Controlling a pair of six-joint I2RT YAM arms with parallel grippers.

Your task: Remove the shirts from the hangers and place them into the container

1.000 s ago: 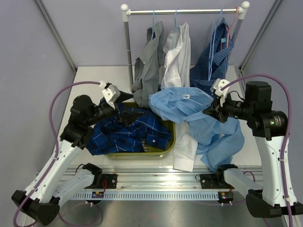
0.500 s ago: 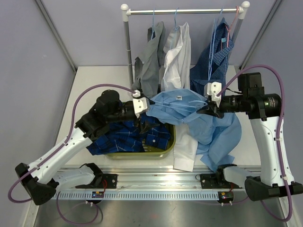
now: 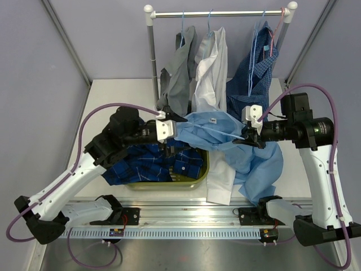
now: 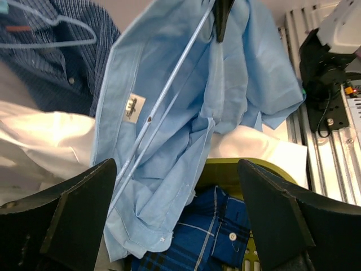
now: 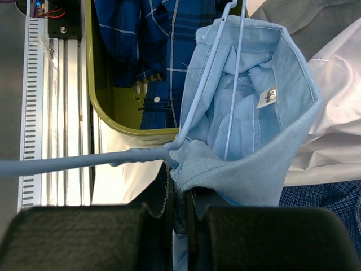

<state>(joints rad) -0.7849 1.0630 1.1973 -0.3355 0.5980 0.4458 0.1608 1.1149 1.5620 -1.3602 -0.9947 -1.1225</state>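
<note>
Light-blue shirt [image 3: 210,125] on hanger [image 5: 204,70]: pinched by right gripper [image 5: 179,197] over tub's [image 3: 205,165] right edge; left gripper [image 4: 175,169] jaws spread.

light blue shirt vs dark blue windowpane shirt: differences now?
The dark blue windowpane shirt lies in the container; the light blue shirt is held up over its right rim. The light blue shirt has a hanger inside; the dark blue one shows none. The right claw is shut on the light blue shirt; no claw holds the dark blue one. Both are off the rail.
</note>
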